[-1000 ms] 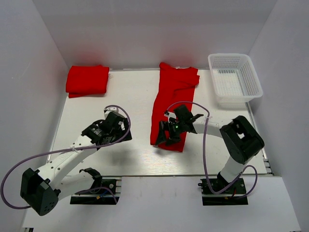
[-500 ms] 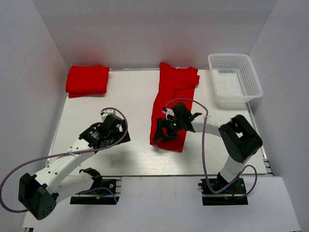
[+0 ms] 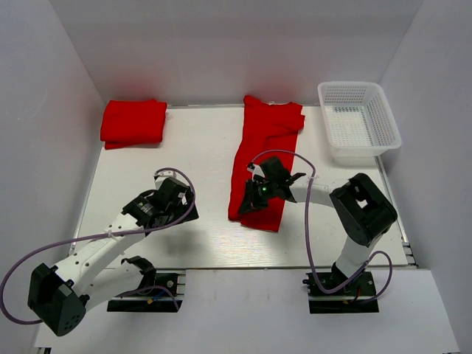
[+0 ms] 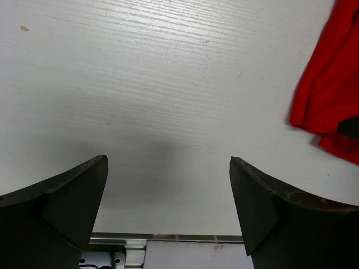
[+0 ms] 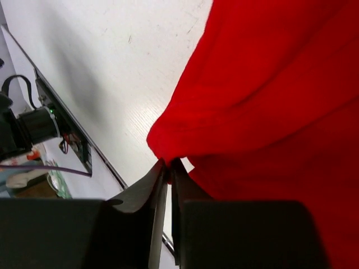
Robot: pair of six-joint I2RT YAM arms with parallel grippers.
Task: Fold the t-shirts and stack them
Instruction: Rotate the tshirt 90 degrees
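Top external view: a white table [image 3: 199, 243] carries a long red t-shirt [image 3: 269, 136], lying as a narrow strip down its middle from the far edge toward the near side. A white mesh basket [image 3: 359, 122] stands at the far right corner, and a folded red t-shirt [image 3: 134, 122] sits at the far left corner. The right gripper [image 5: 168, 165] is pinched closed on the long shirt's near left corner. The left gripper [image 4: 168, 161] hovers with jaws wide apart over bare tabletop left of that shirt, holding nothing.
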